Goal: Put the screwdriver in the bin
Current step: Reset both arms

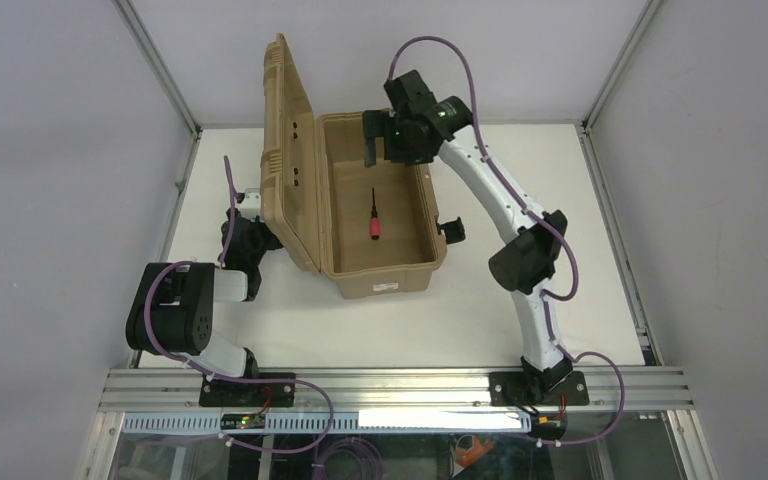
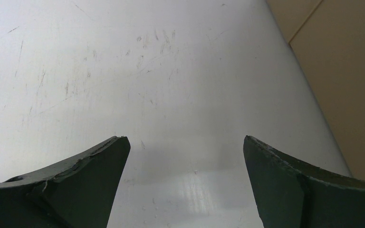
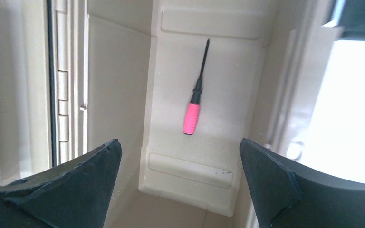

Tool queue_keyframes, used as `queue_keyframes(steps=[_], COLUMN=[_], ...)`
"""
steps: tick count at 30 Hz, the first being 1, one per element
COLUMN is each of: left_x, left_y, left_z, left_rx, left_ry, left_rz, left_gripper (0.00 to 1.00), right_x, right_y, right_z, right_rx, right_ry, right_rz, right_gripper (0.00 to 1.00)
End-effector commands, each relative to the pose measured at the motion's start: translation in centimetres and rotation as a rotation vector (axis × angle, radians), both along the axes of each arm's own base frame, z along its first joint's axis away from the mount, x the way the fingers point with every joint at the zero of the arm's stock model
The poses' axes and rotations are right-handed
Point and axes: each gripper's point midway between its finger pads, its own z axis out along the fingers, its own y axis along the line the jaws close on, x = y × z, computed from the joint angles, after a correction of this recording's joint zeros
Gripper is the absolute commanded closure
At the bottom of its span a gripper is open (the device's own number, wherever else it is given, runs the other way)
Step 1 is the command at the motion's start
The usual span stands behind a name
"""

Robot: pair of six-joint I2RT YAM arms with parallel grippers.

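Note:
The tan bin (image 1: 385,280) stands open on the table, its ribbed lid (image 1: 285,150) upright on the left. The screwdriver (image 1: 373,218), pink handle and thin dark shaft, lies flat on the bin's floor; it also shows in the right wrist view (image 3: 193,114). My right gripper (image 1: 378,148) is open and empty, above the bin's far end, clear of the screwdriver (image 3: 180,147). My left gripper (image 1: 250,205) is open and empty, low over the bare table left of the lid (image 2: 185,145).
A black latch (image 1: 451,230) sticks out from the bin's right side. The bin's tan lid (image 2: 347,85) is close on the right of the left gripper. The lid's hinge (image 3: 62,95) runs along the left in the right wrist view. Metal frame posts bound the table.

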Motion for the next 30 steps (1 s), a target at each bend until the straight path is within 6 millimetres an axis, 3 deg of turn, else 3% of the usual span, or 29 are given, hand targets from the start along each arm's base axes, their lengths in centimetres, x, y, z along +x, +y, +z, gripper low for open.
queue_keyframes(steps=[1,6,13,23,30], left_x=[0.4,0.4,0.5,0.4,0.5], left_y=[-0.2,-0.2,-0.2,-0.2,-0.2], left_z=[1.9,1.8,1.9,1.9,1.9], left_rx=[-0.017,-0.017,-0.017,-0.017,-0.017], left_ry=[-0.064,-0.064,-0.065,-0.064,-0.065], left_rz=[-0.013,-0.013,-0.012,-0.013,-0.013], left_gripper=[0.01,0.01,0.01,0.01,0.01], right_x=[-0.1,0.7,1.1,1.0,0.3], right_y=[-3.6,-7.7,-13.6,-21.9,-25.3], right_z=[8.4,10.9,12.2,10.7,9.0], right_rx=[0.057,0.067,0.044,-0.025,-0.053], right_ry=[-0.186,-0.277,-0.358,-0.403,-0.468], right_rz=[0.0,-0.058,-0.155,-0.331,-0.416], right_gripper=[0.01,0.01,0.01,0.01,0.01])
